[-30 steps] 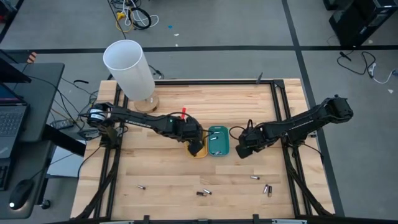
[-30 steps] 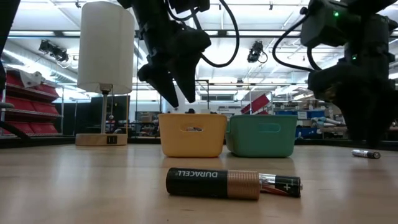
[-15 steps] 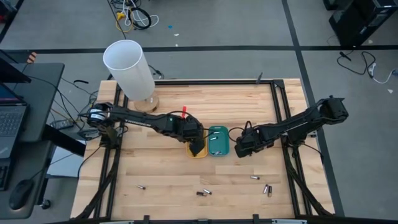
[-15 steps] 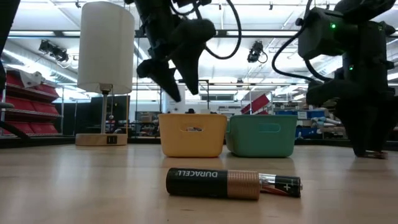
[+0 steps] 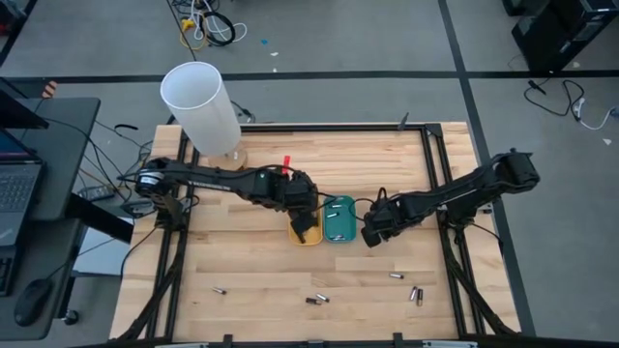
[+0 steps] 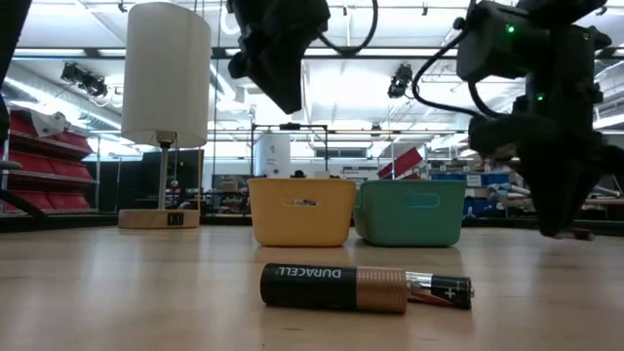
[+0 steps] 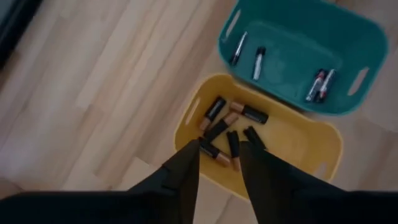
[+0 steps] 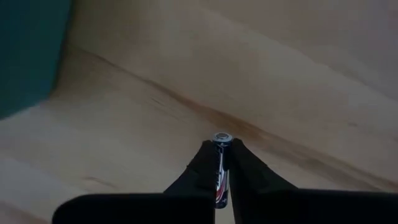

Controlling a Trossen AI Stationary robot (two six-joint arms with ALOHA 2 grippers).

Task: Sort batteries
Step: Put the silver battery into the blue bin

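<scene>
My left gripper [image 7: 219, 152] hangs open and empty above the yellow tray [image 7: 292, 155], which holds several thick dark-and-copper batteries [image 7: 231, 117]. The teal tray [image 7: 298, 37] beside it holds several slim batteries [image 7: 258, 56]. To the right of the teal tray [image 5: 338, 219], my right gripper [image 8: 222, 149] points down at the table and is shut on a slim battery [image 8: 222, 138]. Loose batteries [image 5: 317, 299] lie near the table's front edge; a thick one [image 6: 336, 288] lies on its side close to the low camera. My right gripper pinches the slim battery by its long sides [image 8: 221, 163] between the two fingers, coming from above and pointing down. One capped end [image 8: 222, 136] sticks out past the fingertips. I cannot tell whether the battery still rests on the wood.
A lamp with a tall white shade [image 5: 200, 106] stands on a wooden foot at the far left of the table. More loose batteries [image 5: 416, 294] lie at the front right and one [image 5: 221, 290] at the front left. Bare wood lies between the trays and the front edge.
My left gripper has risen above the yellow tray, and its fingers have drawn closer together. My right gripper has closed on the slim battery that lay on the table to the right of the teal tray.
</scene>
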